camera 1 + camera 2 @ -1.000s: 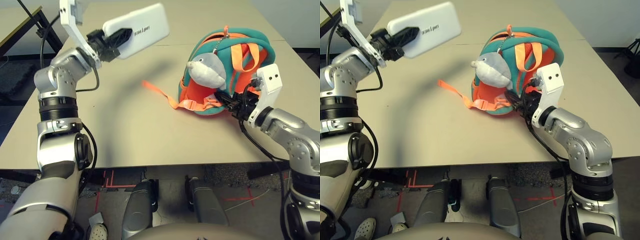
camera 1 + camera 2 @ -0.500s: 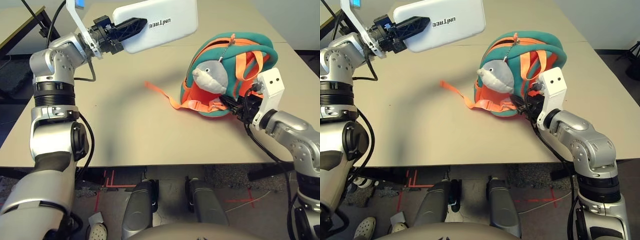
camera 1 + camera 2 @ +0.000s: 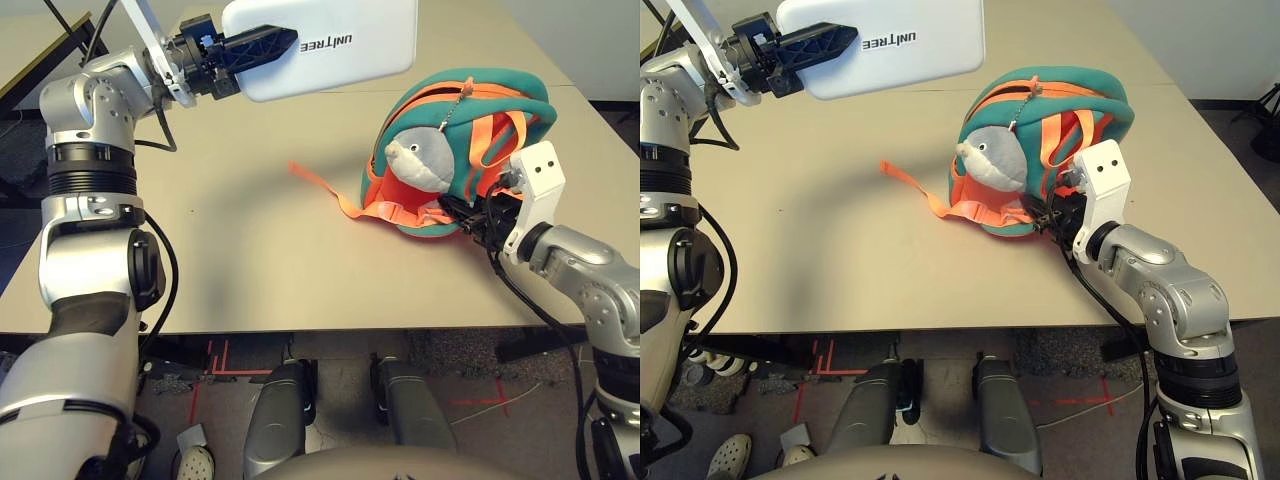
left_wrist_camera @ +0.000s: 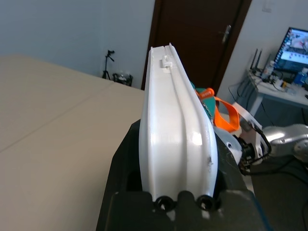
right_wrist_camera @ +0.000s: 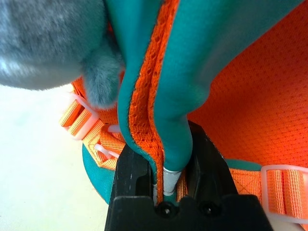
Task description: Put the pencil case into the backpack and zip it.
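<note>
Left eye: pencil case (image 3: 330,50) out ahead of left jaws, not in backpack (image 3: 420,150); insertion and zipping remain.
Left wrist: left gripper (image 4: 178,192) parted case-wide, clamping smooth, rounded hard shell.
Right wrist: right gripper (image 5: 168,178) nearly closed, pinching soft teal trim (image 5: 175,139) between fingers; orange mesh alongside.

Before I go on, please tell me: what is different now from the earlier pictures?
The left claw has carried the white case to the right, toward the backpack. Nothing was newly taken hold of or let go: the left claw still grips the case, and the right claw still pinches the backpack's edge.
</note>
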Robot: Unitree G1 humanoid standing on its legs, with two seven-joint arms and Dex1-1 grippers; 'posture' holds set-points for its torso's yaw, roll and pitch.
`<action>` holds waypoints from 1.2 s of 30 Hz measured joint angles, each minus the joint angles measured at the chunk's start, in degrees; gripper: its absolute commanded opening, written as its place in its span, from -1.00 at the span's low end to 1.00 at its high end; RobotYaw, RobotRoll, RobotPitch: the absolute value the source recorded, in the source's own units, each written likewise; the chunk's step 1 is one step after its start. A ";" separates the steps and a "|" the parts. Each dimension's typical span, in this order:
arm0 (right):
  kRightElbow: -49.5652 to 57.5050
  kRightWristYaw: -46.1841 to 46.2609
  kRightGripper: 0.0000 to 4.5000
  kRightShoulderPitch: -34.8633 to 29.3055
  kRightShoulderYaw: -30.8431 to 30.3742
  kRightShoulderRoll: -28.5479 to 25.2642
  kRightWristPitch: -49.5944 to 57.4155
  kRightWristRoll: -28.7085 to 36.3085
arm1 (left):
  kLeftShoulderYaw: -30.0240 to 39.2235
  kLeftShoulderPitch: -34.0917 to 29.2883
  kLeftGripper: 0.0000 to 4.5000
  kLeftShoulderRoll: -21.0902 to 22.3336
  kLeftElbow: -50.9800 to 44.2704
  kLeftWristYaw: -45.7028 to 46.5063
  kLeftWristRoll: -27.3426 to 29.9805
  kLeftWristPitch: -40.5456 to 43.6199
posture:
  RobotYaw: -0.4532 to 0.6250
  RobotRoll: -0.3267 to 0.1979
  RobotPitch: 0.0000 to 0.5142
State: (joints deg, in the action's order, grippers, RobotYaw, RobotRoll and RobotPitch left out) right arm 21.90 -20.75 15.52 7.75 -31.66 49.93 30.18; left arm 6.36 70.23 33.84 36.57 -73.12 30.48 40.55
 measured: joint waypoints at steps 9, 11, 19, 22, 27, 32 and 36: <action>-1.66 0.58 -0.67 2.15 0.17 1.29 -0.49 0.02 | -2.77 0.00 -0.47 0.06 -0.42 -2.19 -1.61 -0.33 | -0.53 0.25 -0.48; -1.73 0.68 -0.67 2.55 0.18 1.38 -0.38 0.04 | -3.32 0.00 -0.47 0.09 -0.28 -2.62 -2.64 -1.58 | -0.53 0.25 -0.49; -2.26 0.84 -0.67 4.02 0.41 1.58 0.30 0.05 | -6.28 -0.01 -0.47 -0.28 0.40 -3.23 -6.92 -7.55 | -0.53 0.25 -0.49; -2.79 0.84 -0.67 4.91 0.42 1.64 0.45 0.08 | -7.63 -0.15 -0.47 -1.28 0.40 -3.67 -8.47 -9.34 | -0.53 0.25 -0.49; -3.78 0.82 -0.67 6.30 0.42 1.84 0.72 0.08 | -9.52 -0.35 -0.47 -3.47 1.03 -4.58 -10.68 -12.28 | -0.52 0.25 -0.49; -4.50 0.40 -0.67 7.09 0.40 1.87 0.82 0.03 | -11.60 1.84 -0.47 -7.13 7.02 -4.84 -14.04 -16.27 | -0.51 0.25 -0.50; -6.11 -0.03 -0.67 8.28 0.34 1.84 0.78 -0.05 | -12.72 4.16 -0.47 -11.25 12.01 -4.42 -17.09 -20.53 | -0.49 0.25 -0.52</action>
State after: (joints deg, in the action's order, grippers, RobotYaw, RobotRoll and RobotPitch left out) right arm 15.79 -20.79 23.79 8.09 -29.82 50.71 30.13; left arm -6.35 74.38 22.59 48.58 -77.54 13.39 20.02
